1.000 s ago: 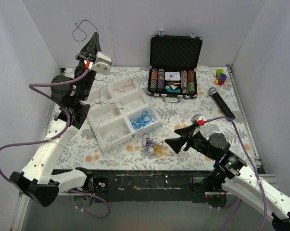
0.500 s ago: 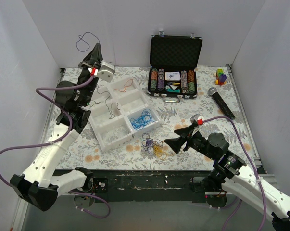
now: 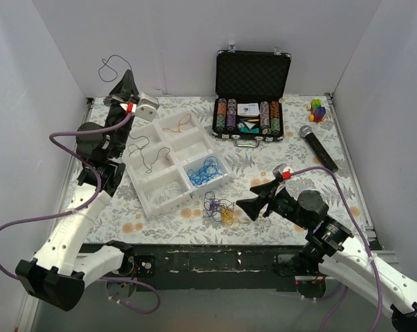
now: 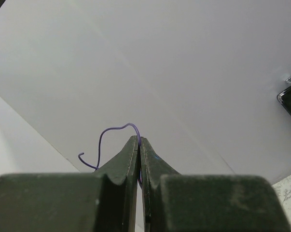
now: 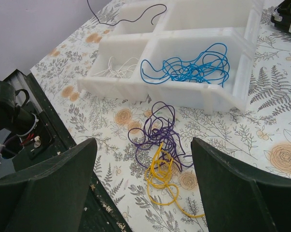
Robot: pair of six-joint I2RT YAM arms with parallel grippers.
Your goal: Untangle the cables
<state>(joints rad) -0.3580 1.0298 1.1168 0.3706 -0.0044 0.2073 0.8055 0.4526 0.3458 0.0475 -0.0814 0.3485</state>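
Observation:
My left gripper is raised at the back left, above the white divided tray. It is shut on a thin purple cable that curls above its tip; the left wrist view shows the shut gripper and the cable against the wall. A dark thin cable trails over the tray's left compartments. A tangle of purple and yellow cables lies on the table before the tray. My right gripper is open and empty just right of it; in the right wrist view the tangle lies beyond the open gripper.
The tray holds blue cables, a red cable and white cables. An open poker chip case stands at the back. A microphone and a colourful block toy lie at the right.
My left gripper has moved left and a little down with the purple cable in it. The right arm has not moved.

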